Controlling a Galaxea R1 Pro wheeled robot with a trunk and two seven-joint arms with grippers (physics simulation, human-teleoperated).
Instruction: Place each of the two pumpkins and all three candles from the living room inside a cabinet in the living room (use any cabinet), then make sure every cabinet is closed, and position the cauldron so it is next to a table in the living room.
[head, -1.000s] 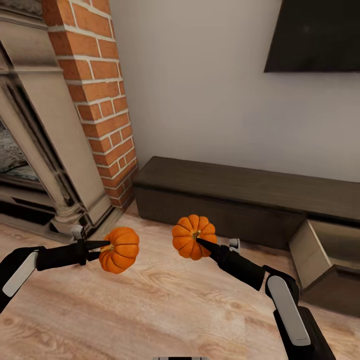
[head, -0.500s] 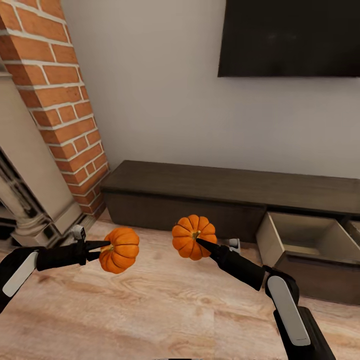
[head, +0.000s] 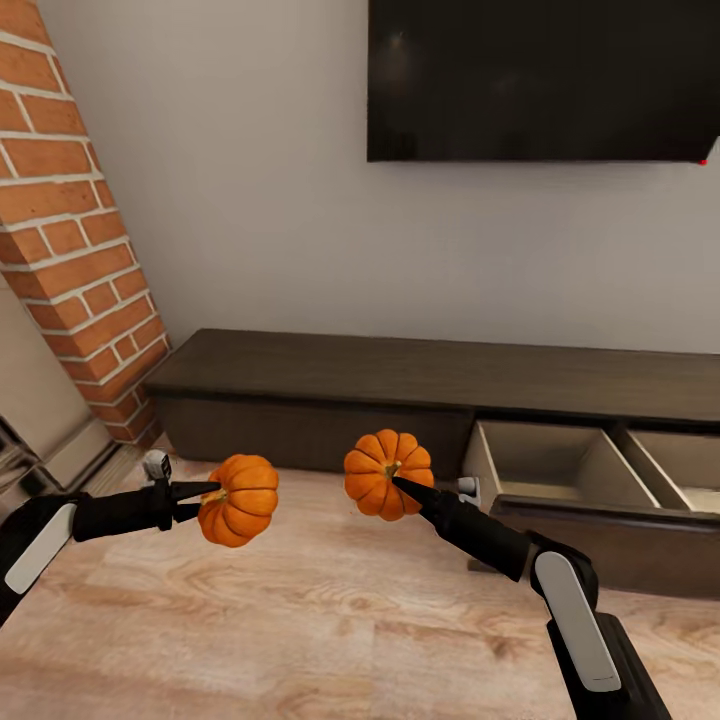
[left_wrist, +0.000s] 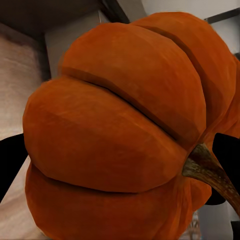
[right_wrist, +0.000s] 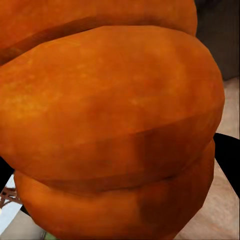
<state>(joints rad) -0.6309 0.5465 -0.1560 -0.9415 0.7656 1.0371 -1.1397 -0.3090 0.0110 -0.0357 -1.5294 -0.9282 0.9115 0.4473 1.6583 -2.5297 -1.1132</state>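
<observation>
Pumpkins: one (head: 240, 499) clamped in the left gripper (head: 205, 493), the other (head: 387, 473) clamped in the right gripper (head: 405, 484), both off the floor, with the cabinet's open drawer (head: 553, 468) just beyond and right of the right gripper, nearer that arm.

cabinet (head: 400, 375): right end cut off by frame edge | open drawers (head: 560, 465): insides partly hidden
</observation>
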